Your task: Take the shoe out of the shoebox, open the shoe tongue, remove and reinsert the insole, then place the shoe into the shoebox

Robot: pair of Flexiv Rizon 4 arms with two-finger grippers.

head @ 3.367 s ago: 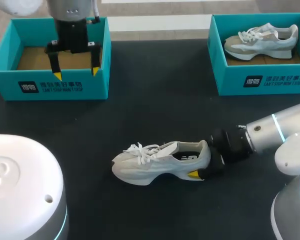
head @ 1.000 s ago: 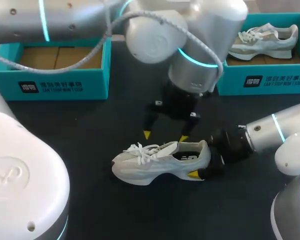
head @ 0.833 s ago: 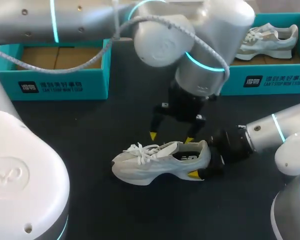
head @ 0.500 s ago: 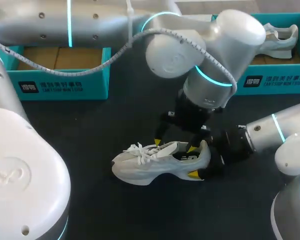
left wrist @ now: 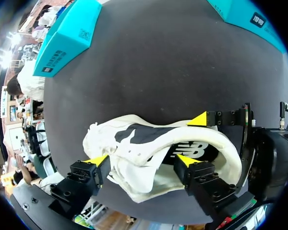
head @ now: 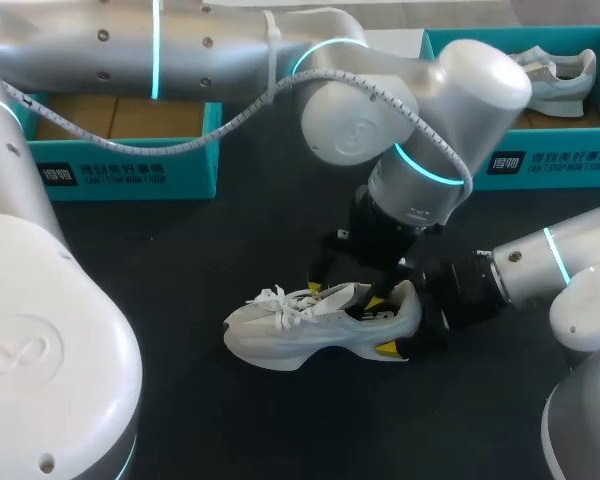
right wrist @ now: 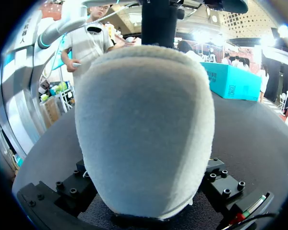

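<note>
Left gripper (head: 347,294): fingers apart, straddling the shoe's tongue. In the left wrist view one yellow fingertip (left wrist: 187,160) sits inside the opening, over the dark insole (left wrist: 182,148). The other is by the white laces. Cannot tell whether either presses the tongue.

Right gripper (head: 410,318): clamped on the shoe's heel, one finger each side. In the right wrist view the fuzzy heel fills the space between its fingers.

Shoe: upright on its sole on the black table (head: 180,260), near the middle, toe toward my left, white laces bunched over the forefoot. It lies outside both boxes.

Left shoebox (head: 130,165): teal, far left of the table, brown cardboard floor showing. The left arm (head: 230,50) passes above it.

Right shoebox (head: 540,160): teal, far right, with a second shoe (head: 560,68) lying inside
</note>
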